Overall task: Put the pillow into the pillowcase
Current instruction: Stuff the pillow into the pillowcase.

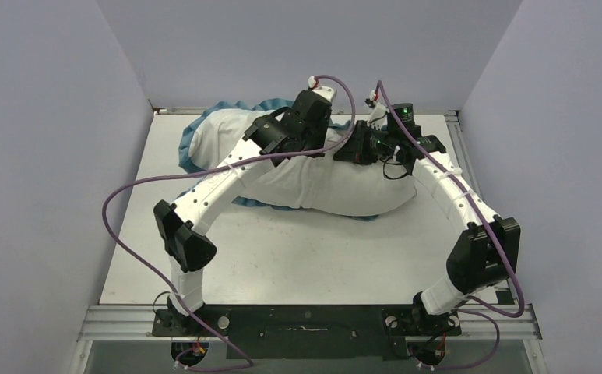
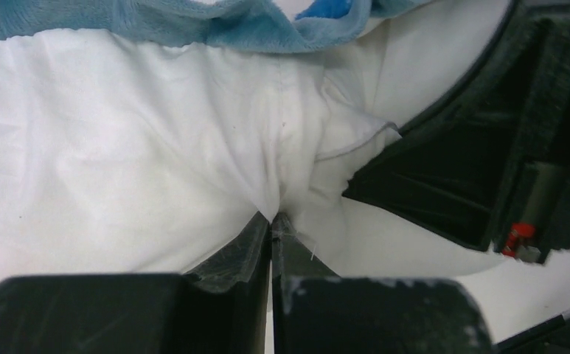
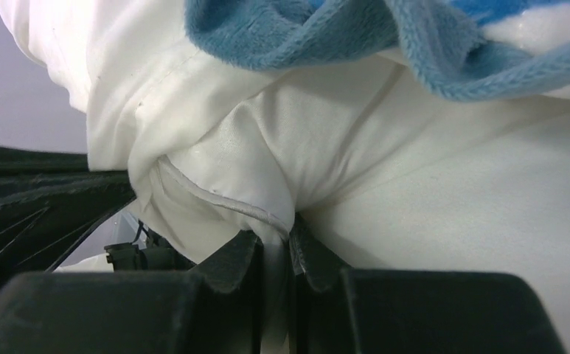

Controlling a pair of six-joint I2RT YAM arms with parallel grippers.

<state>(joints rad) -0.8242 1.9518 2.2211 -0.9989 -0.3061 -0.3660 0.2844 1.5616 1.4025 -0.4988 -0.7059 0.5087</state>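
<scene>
The white pillow (image 1: 321, 183) lies across the far half of the table, mostly wrapped in white cloth. The pillowcase's blue ruffle (image 1: 204, 117) shows behind it and along its near edge. Both grippers meet near the pillow's middle. My left gripper (image 1: 335, 148) (image 2: 273, 217) is shut on a fold of the pillowcase's white inner face (image 2: 156, 147), which runs up to the blue ruffle (image 2: 215, 26). My right gripper (image 1: 353, 149) (image 3: 276, 234) is shut on the pillow's shiny piped corner (image 3: 223, 177). That corner also shows in the left wrist view (image 2: 355, 136), next to the right gripper's black body (image 2: 473, 147).
The table (image 1: 305, 257) has grey walls close on the left, right and far sides. Purple cables (image 1: 126, 195) loop off both arms over the table. A metal rail (image 1: 453, 125) runs along the table's right edge.
</scene>
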